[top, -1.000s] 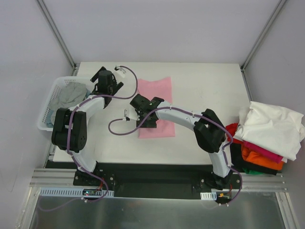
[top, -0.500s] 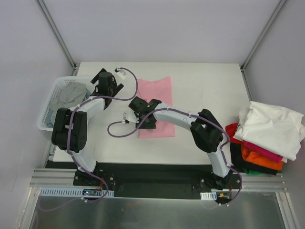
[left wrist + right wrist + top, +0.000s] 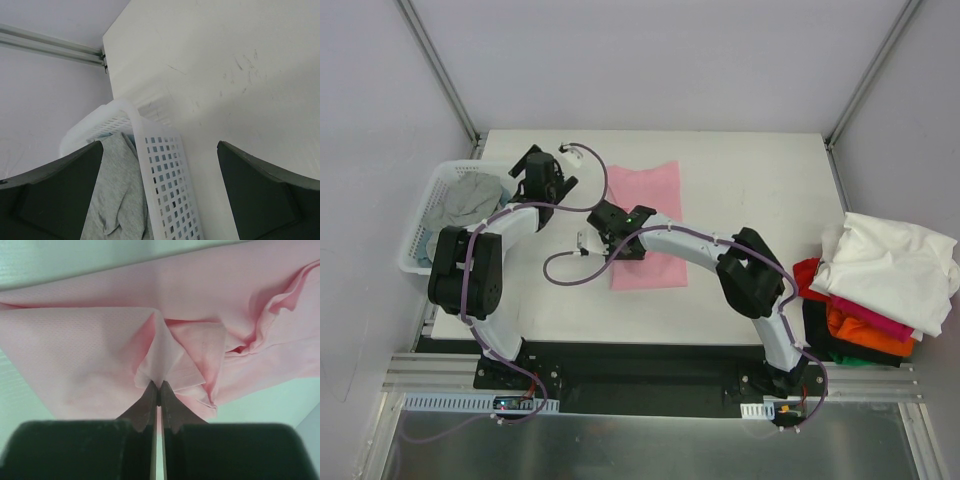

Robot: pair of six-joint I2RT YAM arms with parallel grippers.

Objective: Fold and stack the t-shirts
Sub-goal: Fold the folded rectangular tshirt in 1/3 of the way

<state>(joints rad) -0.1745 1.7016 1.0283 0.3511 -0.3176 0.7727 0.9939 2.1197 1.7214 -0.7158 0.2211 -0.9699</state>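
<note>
1. Two arms at work. Right fingers (image 3: 159, 387) are clenched on a small raised peak of the light pink t-shirt (image 3: 90, 355), which lies spread on the surface (image 3: 750, 200) under and ahead of them.
2. Left fingers (image 3: 542, 176) released wide, nothing between them. Grey t-shirt (image 3: 117, 190) sits in the white basket (image 3: 165, 170), just ahead and to their lower left.
3. Risk: the pinch looks thin, perhaps one layer only. A lift could slip free or drag the fold crooked.
4. Risk: the cable loop (image 3: 565, 270) lying beside the cloth edge could snag it.

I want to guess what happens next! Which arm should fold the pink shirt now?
Probably the right arm. The right claw is shut on a pinch of the pink t-shirt. The left claw is open and empty, over by the basket.
</note>
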